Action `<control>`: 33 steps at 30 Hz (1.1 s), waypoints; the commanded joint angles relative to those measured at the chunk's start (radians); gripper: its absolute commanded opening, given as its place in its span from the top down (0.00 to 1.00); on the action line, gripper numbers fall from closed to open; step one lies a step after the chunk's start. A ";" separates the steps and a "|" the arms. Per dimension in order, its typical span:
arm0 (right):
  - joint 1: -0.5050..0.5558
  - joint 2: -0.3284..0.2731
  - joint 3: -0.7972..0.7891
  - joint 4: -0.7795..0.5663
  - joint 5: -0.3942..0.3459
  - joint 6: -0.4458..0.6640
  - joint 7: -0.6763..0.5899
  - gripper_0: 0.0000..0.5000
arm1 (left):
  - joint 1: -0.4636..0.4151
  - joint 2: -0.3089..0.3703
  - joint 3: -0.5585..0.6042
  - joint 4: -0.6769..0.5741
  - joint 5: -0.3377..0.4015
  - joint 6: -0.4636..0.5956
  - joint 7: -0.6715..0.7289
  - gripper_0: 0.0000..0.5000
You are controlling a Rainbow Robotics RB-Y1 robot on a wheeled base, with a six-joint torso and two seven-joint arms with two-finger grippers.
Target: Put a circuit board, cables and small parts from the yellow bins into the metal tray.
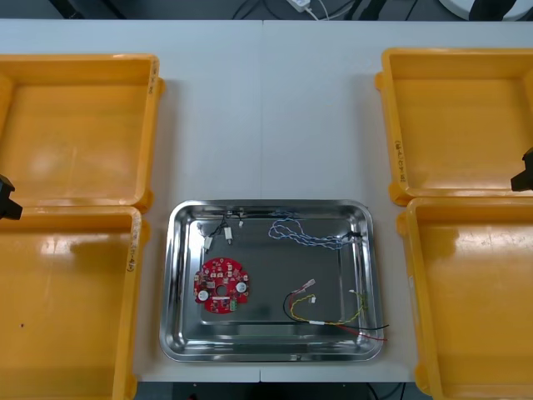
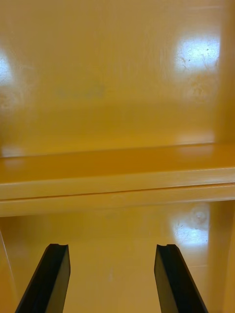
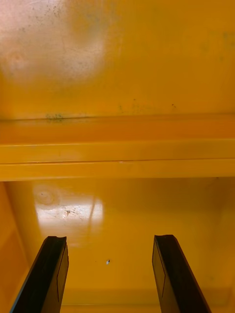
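Board [image 1: 221, 285]: laid in tray [image 1: 271, 356], near-left part;
Blue-white cable [image 1: 304, 233]: laid along far side; black cable [image 1: 220, 230] beyond board; red-yellow cable [image 1: 333, 317] at near-right corner;
Left gripper [image 3: 108, 238]: held wide above left bins [image 1: 75, 202];
Right gripper [image 2: 111, 246]: held wide above right bins [image 1: 466, 200]

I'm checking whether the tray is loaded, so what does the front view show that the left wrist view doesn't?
Front view: the metal tray holding a red circuit board, a blue and white cable and a red and yellow cable; the right gripper by the right yellow bins. Left wrist view: the left gripper open above a bin floor. Both: the left yellow bins, rim against rim.
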 commanded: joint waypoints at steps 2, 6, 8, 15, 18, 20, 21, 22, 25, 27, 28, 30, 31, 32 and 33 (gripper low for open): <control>0.006 -0.049 -0.035 -0.009 0.003 -0.007 -0.002 0.00 | 0.013 0.049 0.032 -0.010 0.008 0.006 -0.075 0.00; 0.006 -0.049 -0.035 -0.009 0.003 -0.007 -0.002 0.00 | 0.013 0.049 0.032 -0.010 0.008 0.006 -0.075 0.00; 0.006 -0.049 -0.035 -0.009 0.003 -0.007 -0.002 0.00 | 0.013 0.049 0.032 -0.010 0.008 0.006 -0.075 0.00; 0.006 -0.049 -0.035 -0.009 0.003 -0.007 -0.002 0.00 | 0.013 0.049 0.032 -0.010 0.008 0.006 -0.075 0.00; 0.006 -0.049 -0.035 -0.009 0.003 -0.007 -0.002 0.00 | 0.013 0.049 0.032 -0.010 0.008 0.006 -0.075 0.00; 0.006 -0.049 -0.035 -0.009 0.003 -0.007 -0.002 0.00 | 0.013 0.049 0.032 -0.010 0.008 0.006 -0.075 0.00; 0.006 -0.049 -0.035 -0.009 0.003 -0.007 -0.002 0.00 | 0.013 0.049 0.032 -0.010 0.008 0.006 -0.075 0.00; 0.006 -0.049 -0.035 -0.009 0.003 -0.007 -0.002 0.00 | 0.013 0.049 0.032 -0.010 0.008 0.006 -0.075 0.00; 0.006 -0.049 -0.035 -0.009 0.003 -0.007 -0.002 0.00 | 0.013 0.049 0.032 -0.010 0.008 0.006 -0.075 0.00; 0.006 -0.049 -0.035 -0.009 0.003 -0.007 -0.002 0.00 | 0.013 0.049 0.032 -0.010 0.008 0.006 -0.075 0.00; 0.006 -0.049 -0.035 -0.009 0.003 -0.007 -0.002 0.00 | 0.013 0.049 0.032 -0.010 0.008 0.006 -0.075 0.00; 0.006 -0.049 -0.035 -0.009 0.003 -0.007 -0.002 0.00 | 0.013 0.049 0.032 -0.010 0.008 0.006 -0.075 0.00; 0.006 -0.049 -0.035 -0.009 0.003 -0.007 -0.002 0.00 | 0.013 0.049 0.032 -0.010 0.008 0.006 -0.075 0.00; 0.006 -0.049 -0.035 -0.009 0.003 -0.007 -0.002 0.00 | 0.013 0.049 0.032 -0.010 0.008 0.006 -0.075 0.00; 0.006 -0.049 -0.035 -0.009 0.003 -0.007 -0.002 0.00 | 0.013 0.049 0.032 -0.010 0.008 0.006 -0.075 0.00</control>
